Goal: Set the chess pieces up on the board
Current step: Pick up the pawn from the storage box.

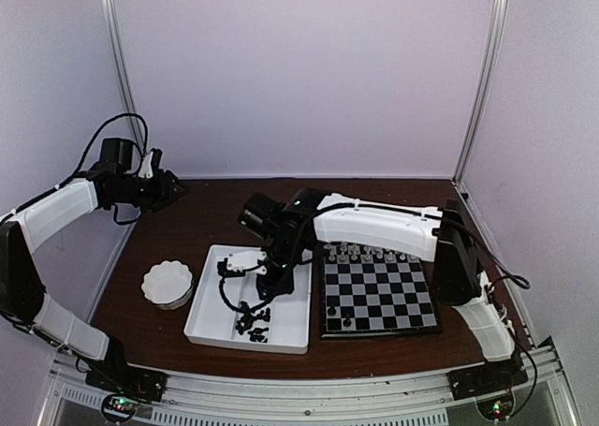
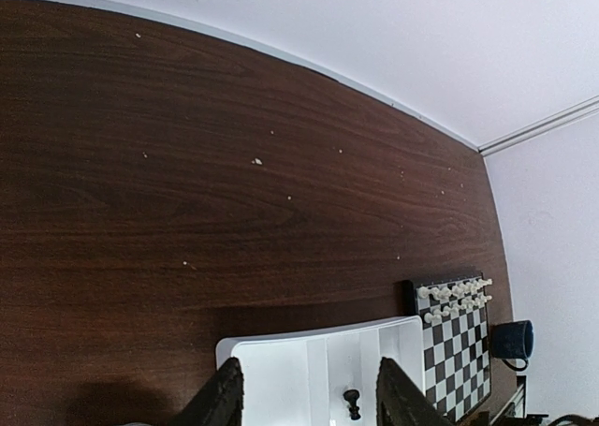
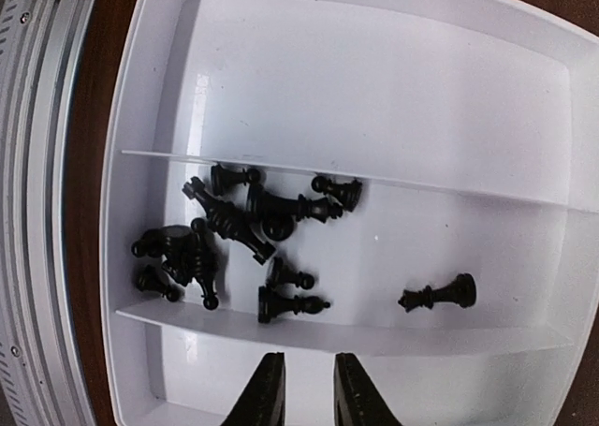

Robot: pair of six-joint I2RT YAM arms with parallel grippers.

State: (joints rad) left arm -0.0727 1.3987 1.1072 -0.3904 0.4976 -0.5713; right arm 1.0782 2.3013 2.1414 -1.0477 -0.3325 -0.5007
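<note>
— Where are our black chessmen (image 3: 234, 243)?
— We see them lying in the middle compartment of the white tray (image 3: 374, 80), just beside the board (image 1: 379, 295). The white chessmen (image 1: 370, 254) stand on its far rows.
— And our jaws?
— The right jaws hover over the tray, slightly parted, grasping nothing. The left jaws are released too, well apart, above the worktop (image 2: 187, 164).

The tray (image 1: 208, 315) is partly covered by the right arm (image 1: 374, 225) in the top view. The black chessmen (image 3: 192, 248) heaped in its middle compartment cannot be told apart. The right gripper (image 3: 309, 393) is cut off at the bottom edge.
</note>
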